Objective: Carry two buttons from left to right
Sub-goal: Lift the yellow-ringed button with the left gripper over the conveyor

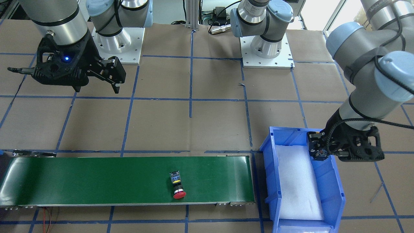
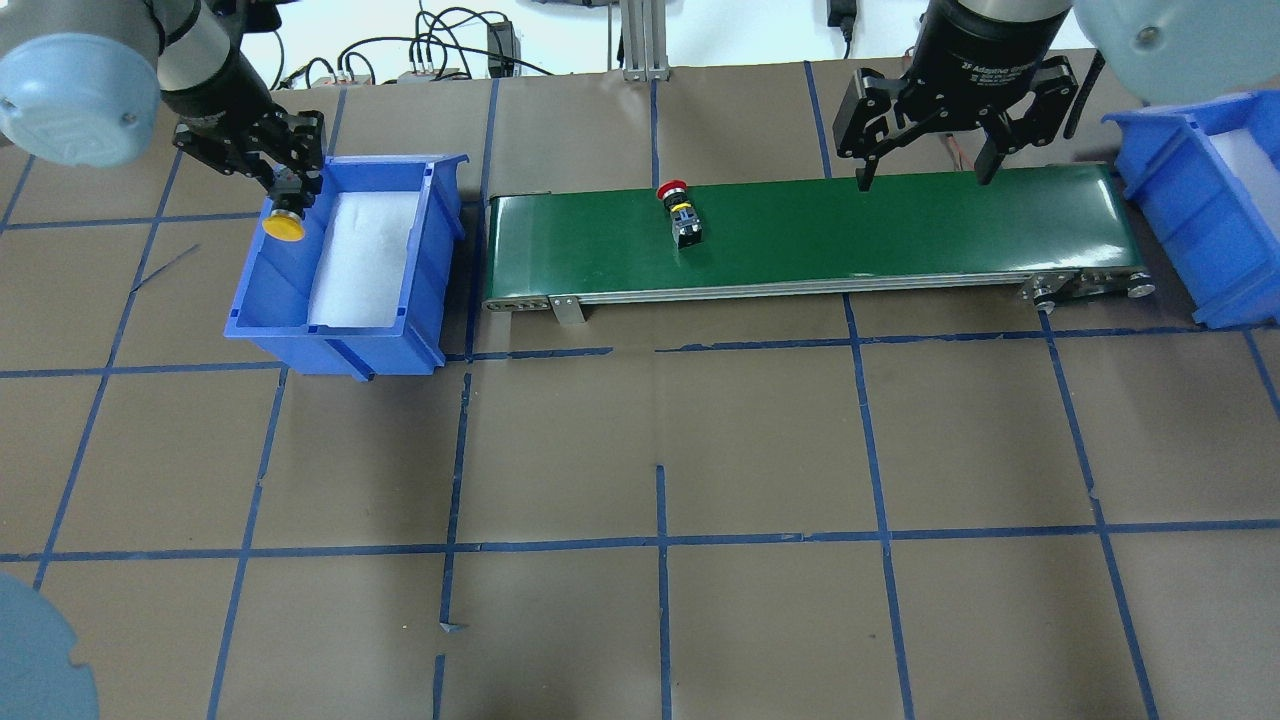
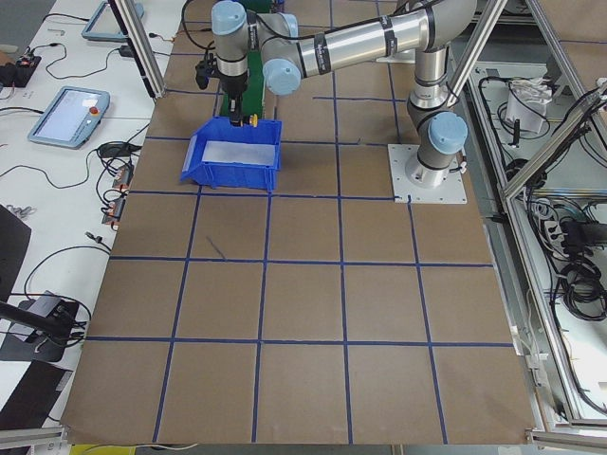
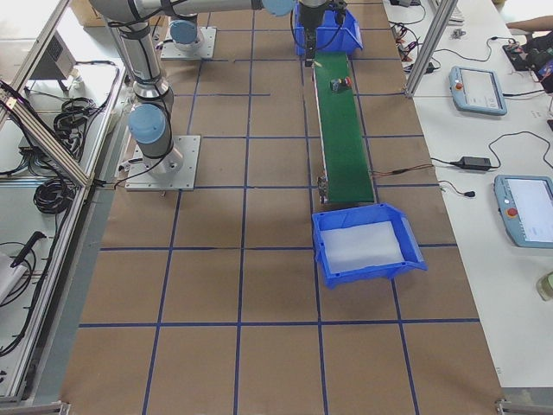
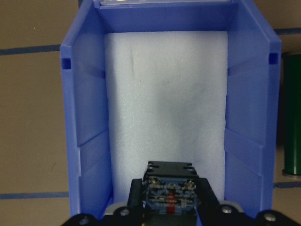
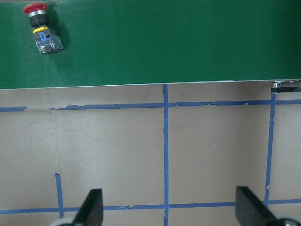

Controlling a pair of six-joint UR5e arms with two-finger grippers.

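Entry, one moment.

- Left gripper (image 2: 287, 188): you can see its fingers pressed onto the grey-black contact block of the yellow button (image 2: 283, 227). The cap points toward the robot. In the left wrist view the block sits squarely between the two fingers.
- This button is held above the left blue bin (image 2: 345, 330), midway between its left and right walls. The white foam liner (image 5: 164, 94) lies below it. The bin stands toward the far-left corner of the tabletop.
- Red button (image 2: 681, 210): it lies on its side on the green conveyor belt (image 2: 900, 230), which runs along the far edge of the table. The red cap points to the far edge and the contact block points back toward the robot. It sits in the belt's left half.
- Right gripper (image 2: 923, 178): its fingers are spread wide with nothing between them. It hangs over the bare tabletop, on the robot's side of the belt. The red button is well apart from it, off to its left.
- Right blue bin (image 2: 1170, 190): it stands at the belt's right end, near the far-right corner.
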